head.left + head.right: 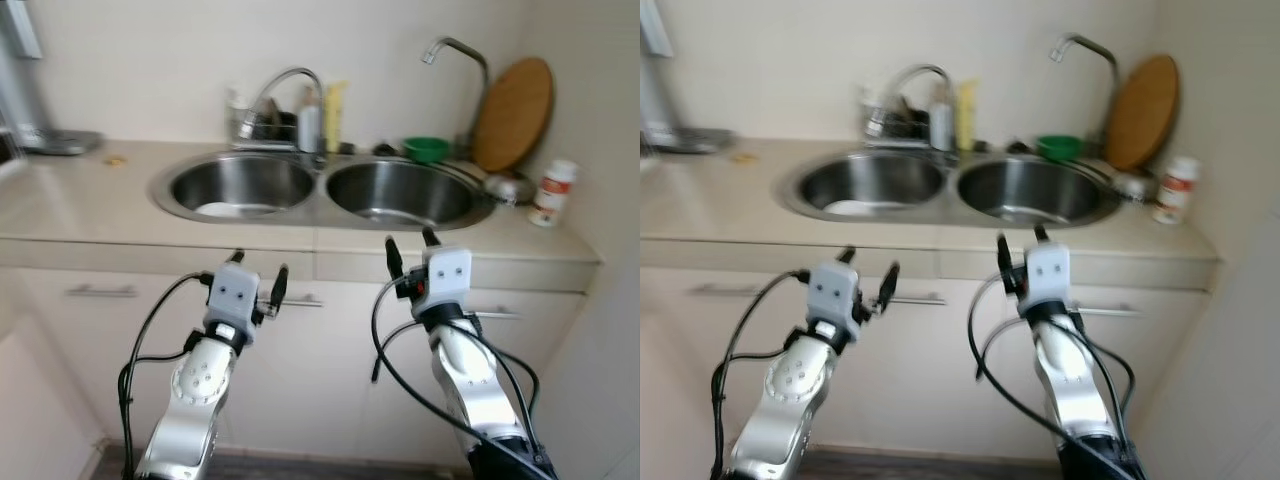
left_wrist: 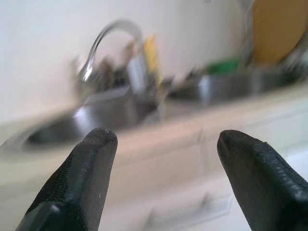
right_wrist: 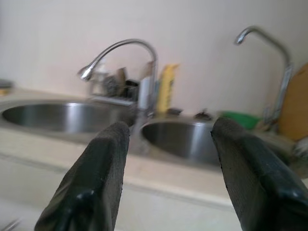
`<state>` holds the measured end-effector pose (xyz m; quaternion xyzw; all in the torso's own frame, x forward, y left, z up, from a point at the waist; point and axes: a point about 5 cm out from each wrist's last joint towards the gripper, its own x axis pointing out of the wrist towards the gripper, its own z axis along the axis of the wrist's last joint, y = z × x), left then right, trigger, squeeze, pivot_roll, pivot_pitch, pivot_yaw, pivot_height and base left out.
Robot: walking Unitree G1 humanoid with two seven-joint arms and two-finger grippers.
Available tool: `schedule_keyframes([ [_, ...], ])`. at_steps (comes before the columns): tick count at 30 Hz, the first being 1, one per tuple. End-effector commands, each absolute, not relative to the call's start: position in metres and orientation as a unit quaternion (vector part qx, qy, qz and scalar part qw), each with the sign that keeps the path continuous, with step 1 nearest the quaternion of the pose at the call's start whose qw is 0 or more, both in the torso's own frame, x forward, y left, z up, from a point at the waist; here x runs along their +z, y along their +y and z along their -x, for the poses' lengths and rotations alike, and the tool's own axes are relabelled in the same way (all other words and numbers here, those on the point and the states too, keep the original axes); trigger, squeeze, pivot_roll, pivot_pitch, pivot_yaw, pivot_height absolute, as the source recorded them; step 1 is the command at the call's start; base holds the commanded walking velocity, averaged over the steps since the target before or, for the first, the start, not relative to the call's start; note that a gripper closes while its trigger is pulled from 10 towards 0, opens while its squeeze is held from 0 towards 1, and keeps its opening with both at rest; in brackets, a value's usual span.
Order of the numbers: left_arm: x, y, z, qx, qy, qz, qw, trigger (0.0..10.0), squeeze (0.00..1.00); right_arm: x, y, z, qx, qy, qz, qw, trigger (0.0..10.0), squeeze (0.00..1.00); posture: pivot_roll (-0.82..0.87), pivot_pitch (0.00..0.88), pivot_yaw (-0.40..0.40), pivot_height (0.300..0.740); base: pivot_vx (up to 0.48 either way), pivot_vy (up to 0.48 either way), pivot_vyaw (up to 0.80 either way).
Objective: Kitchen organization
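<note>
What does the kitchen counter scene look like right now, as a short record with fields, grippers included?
setting: beige counter with a double steel sink, drawers below
left basin: something pale lies at the bottom, too blurred to name
behind sink: curved faucet, yellow bottle, green bowl
right corner: second tall tap, round wooden board leaning on the wall, white bottle with red label
left gripper: open, holds nothing, in front of the drawers
right gripper: open, holds nothing, at the counter's edge

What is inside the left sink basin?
The left sink basin holds something pale and flat near its front wall, too blurred to identify. The near rim hides the front of the floor.
</note>
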<state>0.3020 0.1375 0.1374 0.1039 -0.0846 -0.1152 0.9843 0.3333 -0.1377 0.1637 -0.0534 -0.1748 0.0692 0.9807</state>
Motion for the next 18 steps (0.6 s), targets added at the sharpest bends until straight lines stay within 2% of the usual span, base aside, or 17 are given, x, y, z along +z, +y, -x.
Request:
schedule_keyframes([
  [1,0.095,0.137,-0.292,-0.135,0.018,-0.152,0.979,10.0,0.0,0.148,-0.142,-0.328,0.075,-0.133,0.076,0.985,10.0,0.0,0.02,0.0,-0.008,0.74,0.0,0.266,0.0],
  [3,0.08,0.137,-0.284,-0.143,0.051,-0.149,0.977,10.0,0.0,0.122,-0.145,-0.323,0.091,-0.079,0.102,0.988,10.0,0.0,0.02,0.0,-0.006,0.74,0.0,0.133,0.0],
  [4,0.072,0.134,-0.279,-0.146,0.066,-0.124,0.979,10.0,0.0,0.092,-0.148,-0.315,0.104,-0.014,0.137,0.985,10.0,0.0,0.02,0.0,-0.006,0.74,0.0,0.0,0.0],
  [6,0.061,0.134,-0.278,-0.151,0.089,-0.13,0.976,10.0,0.0,0.065,-0.151,-0.309,0.108,0.069,0.141,0.982,10.0,0.0,0.03,0.0,-0.003,0.74,0.0,0.0,0.0],
  [8,0.059,0.135,-0.281,-0.155,0.096,-0.131,0.974,10.0,0.0,0.066,-0.151,-0.31,0.103,0.071,0.13,0.984,10.0,0.0,0.02,0.0,0.001,0.74,0.0,0.0,0.0],
  [12,0.061,0.136,-0.285,-0.158,0.096,-0.144,0.972,10.0,0.0,0.058,-0.14,-0.313,0.148,0.117,0.186,0.964,10.0,0.0,0.01,0.0,0.009,0.74,0.0,0.0,0.0],
  [18,0.06,0.136,-0.286,-0.161,0.094,-0.142,0.972,10.0,0.0,0.052,-0.137,-0.314,0.159,0.146,0.21,0.954,10.0,0.0,0.02,0.0,0.004,0.74,0.0,0.0,0.0],
])
